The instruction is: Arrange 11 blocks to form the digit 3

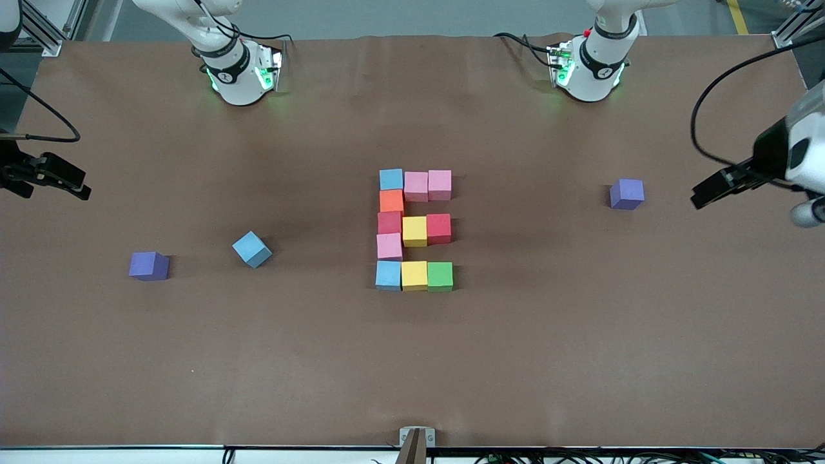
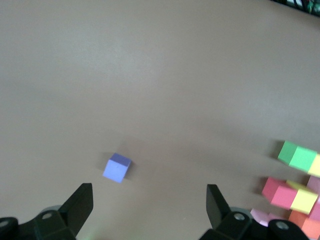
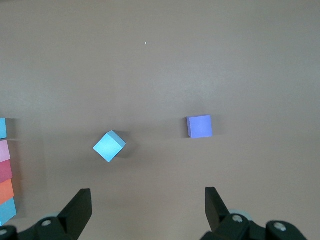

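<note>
Eleven blocks touch in an "E"-shaped figure, the digit 3 (image 1: 414,231), at the table's middle. A light blue (image 1: 391,179), orange (image 1: 391,201), red (image 1: 389,223), pink (image 1: 389,246) and light blue (image 1: 388,275) column carries three short bars that end in pink (image 1: 439,184), red (image 1: 438,228) and green (image 1: 440,276). My left gripper (image 1: 701,192) (image 2: 149,192) hangs open and empty over the left arm's end of the table. My right gripper (image 1: 78,184) (image 3: 147,192) hangs open and empty over the right arm's end.
A loose light blue cube (image 1: 251,249) (image 3: 109,146) lies turned, between the figure and a purple cube (image 1: 149,265) (image 3: 199,126). Another purple cube (image 1: 626,194) (image 2: 117,167) sits toward the left arm's end. Both arm bases (image 1: 235,71) (image 1: 593,64) stand at the table's edge.
</note>
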